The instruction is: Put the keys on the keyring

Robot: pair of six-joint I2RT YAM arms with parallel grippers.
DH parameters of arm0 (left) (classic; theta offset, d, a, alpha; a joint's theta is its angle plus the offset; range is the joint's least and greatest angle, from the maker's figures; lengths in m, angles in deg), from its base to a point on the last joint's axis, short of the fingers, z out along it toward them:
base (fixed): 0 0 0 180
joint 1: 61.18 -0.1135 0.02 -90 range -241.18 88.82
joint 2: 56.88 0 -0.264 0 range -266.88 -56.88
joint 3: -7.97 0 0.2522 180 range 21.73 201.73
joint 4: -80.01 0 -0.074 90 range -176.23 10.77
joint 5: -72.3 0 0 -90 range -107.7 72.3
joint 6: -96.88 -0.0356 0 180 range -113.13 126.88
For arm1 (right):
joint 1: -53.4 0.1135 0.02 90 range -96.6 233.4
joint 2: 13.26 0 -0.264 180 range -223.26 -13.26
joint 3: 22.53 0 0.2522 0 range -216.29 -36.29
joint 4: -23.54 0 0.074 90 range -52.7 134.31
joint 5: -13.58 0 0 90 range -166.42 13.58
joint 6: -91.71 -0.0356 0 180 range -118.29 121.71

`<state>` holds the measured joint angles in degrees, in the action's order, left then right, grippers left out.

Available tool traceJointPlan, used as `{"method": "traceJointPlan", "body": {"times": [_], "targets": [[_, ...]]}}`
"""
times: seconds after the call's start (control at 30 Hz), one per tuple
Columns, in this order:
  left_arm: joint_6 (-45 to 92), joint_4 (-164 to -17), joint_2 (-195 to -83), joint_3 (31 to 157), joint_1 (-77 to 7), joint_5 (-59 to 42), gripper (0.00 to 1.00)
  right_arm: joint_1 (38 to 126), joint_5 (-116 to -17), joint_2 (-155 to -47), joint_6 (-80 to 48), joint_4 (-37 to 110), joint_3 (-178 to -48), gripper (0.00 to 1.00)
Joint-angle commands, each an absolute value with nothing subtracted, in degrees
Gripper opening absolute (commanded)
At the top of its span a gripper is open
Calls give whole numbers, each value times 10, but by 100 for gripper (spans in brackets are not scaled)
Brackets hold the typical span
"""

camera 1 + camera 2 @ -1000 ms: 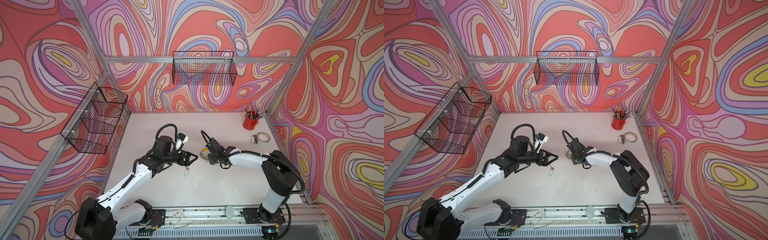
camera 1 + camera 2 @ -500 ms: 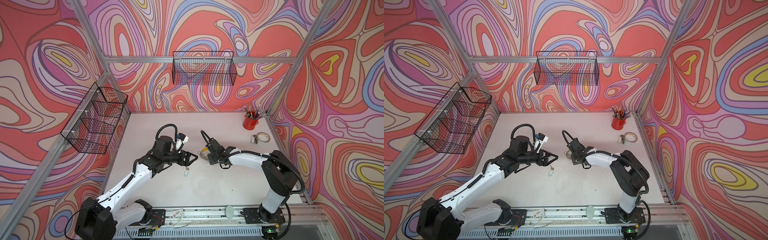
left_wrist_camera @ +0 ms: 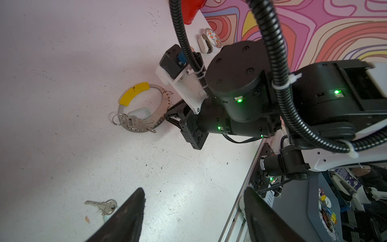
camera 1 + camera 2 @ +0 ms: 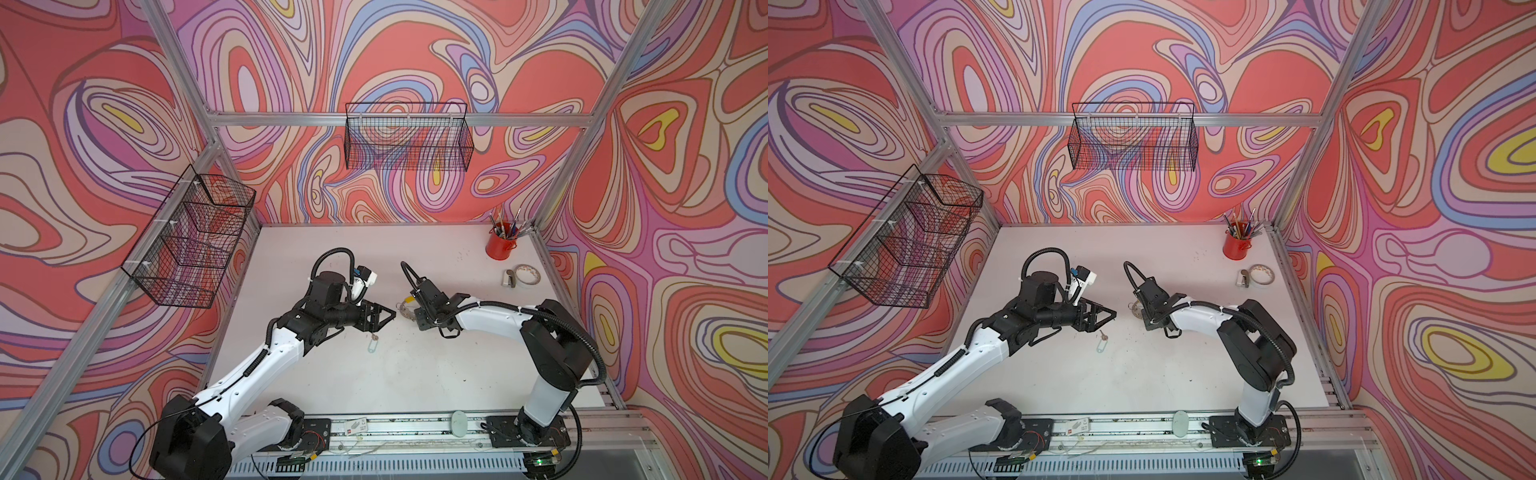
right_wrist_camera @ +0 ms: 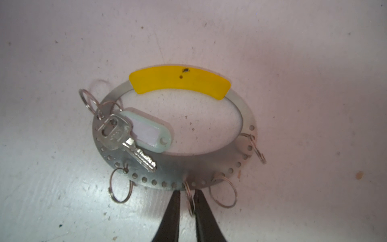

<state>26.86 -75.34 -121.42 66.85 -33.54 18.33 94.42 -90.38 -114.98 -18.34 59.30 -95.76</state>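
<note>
The keyring [image 5: 178, 167], a flat grey hoop with a yellow sleeve [image 5: 180, 81], lies on the white table near the middle in both top views [image 4: 404, 308] [image 4: 1135, 310]. One silver key [image 5: 117, 134] with its pale tag [image 5: 150, 134] rests across the hoop, hung from a small loop. My right gripper [image 5: 186, 193] is shut on a small wire loop [image 5: 189, 201] standing on edge at the rim. A second key [image 3: 104, 206] lies loose on the table [image 4: 373, 340], its tag partly hidden behind my finger. My left gripper [image 3: 194, 192] hovers open just over it, holding nothing.
A red cup of pens [image 4: 500, 247] and a whitish tape roll [image 4: 525, 276] stand at the back right. Black wire baskets hang on the left wall [image 4: 191, 241] and back wall [image 4: 409, 141]. A metal rail [image 4: 415, 426] runs along the table's front edge.
</note>
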Motion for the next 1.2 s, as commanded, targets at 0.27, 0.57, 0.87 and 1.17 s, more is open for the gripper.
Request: {"method": "traceJointPlan", "body": {"times": [0.27,0.57,0.87,1.17], "targets": [[268,-766,-1202,663,-339,191,77,946,-909,-1149,-182,588,-960,3],[266,-805,-1159,639,-347,187,100,941,-888,-1084,-138,461,-897,0],[261,-844,-1073,598,-362,130,99,921,-781,-1012,-27,280,-836,0],[167,-753,-1088,678,-362,126,81,844,-577,-937,16,83,-752,0]]}}
